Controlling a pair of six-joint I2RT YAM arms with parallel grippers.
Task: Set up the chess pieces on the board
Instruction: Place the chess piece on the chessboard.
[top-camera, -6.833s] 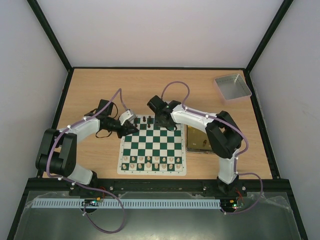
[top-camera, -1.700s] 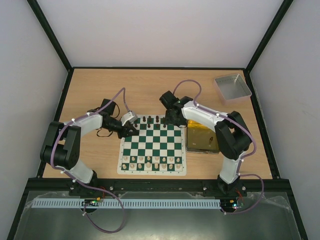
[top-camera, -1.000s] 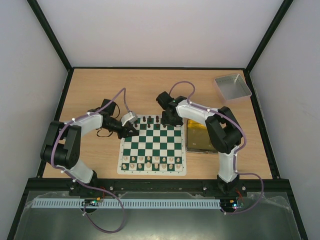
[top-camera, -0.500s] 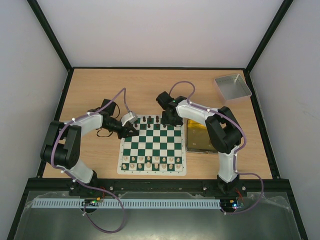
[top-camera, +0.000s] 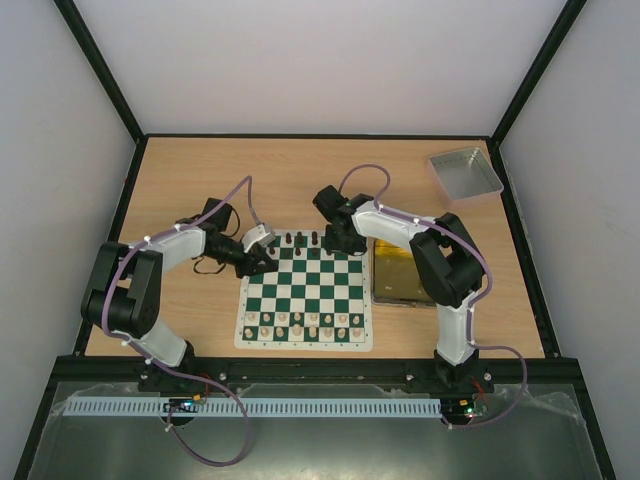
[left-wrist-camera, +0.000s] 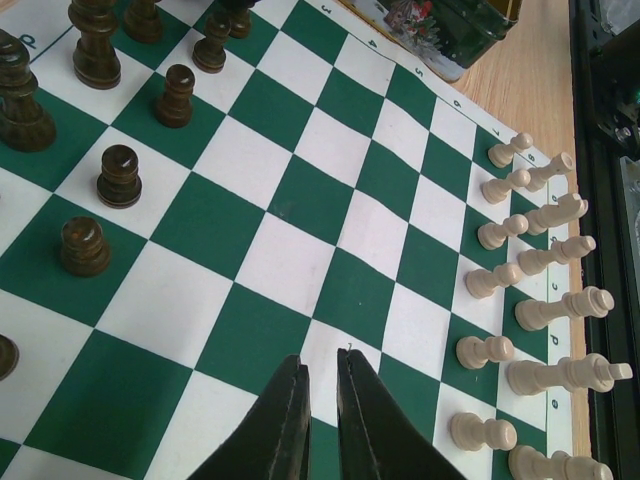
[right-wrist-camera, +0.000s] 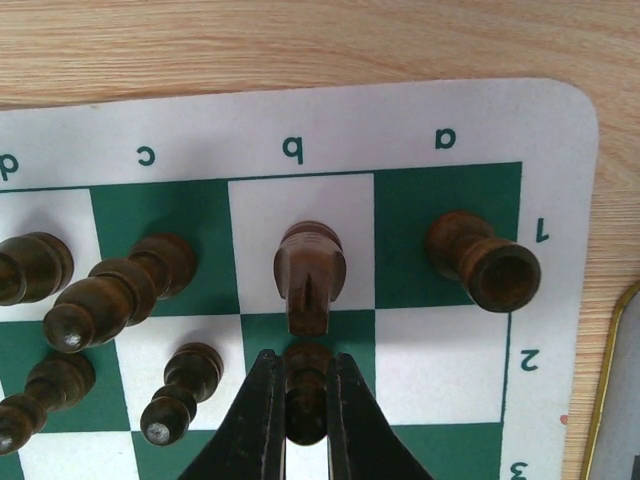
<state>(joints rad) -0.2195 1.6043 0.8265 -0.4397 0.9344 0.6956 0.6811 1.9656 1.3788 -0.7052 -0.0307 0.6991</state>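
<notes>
Cream pieces (top-camera: 305, 322) are standing in two rows along the near edge of the board (top-camera: 305, 285), which is lying flat on the wooden worktop (top-camera: 300, 180) between my two arms. Moving outward, I am seeing the left gripper (left-wrist-camera: 320, 360) hanging over the board's left edge, toward its far corner, fingers pressed almost together with nothing between them. Further out, the right gripper (right-wrist-camera: 305, 362) is pinching a dark pawn (right-wrist-camera: 306, 400) over a green square in the second row from the board's far edge, near the far right corner. I cannot tell whether its base is touching the board. Just beyond it a dark knight (right-wrist-camera: 310, 265) is standing in the back row, with a rook (right-wrist-camera: 480, 262) on the corner square and the other dark chess pieces (right-wrist-camera: 110, 290) standing to the left. A gold tin (top-camera: 400, 278) is lying just beside the board's right edge, and a grey tray (top-camera: 465, 172) is sitting at the worktop's far right corner.
</notes>
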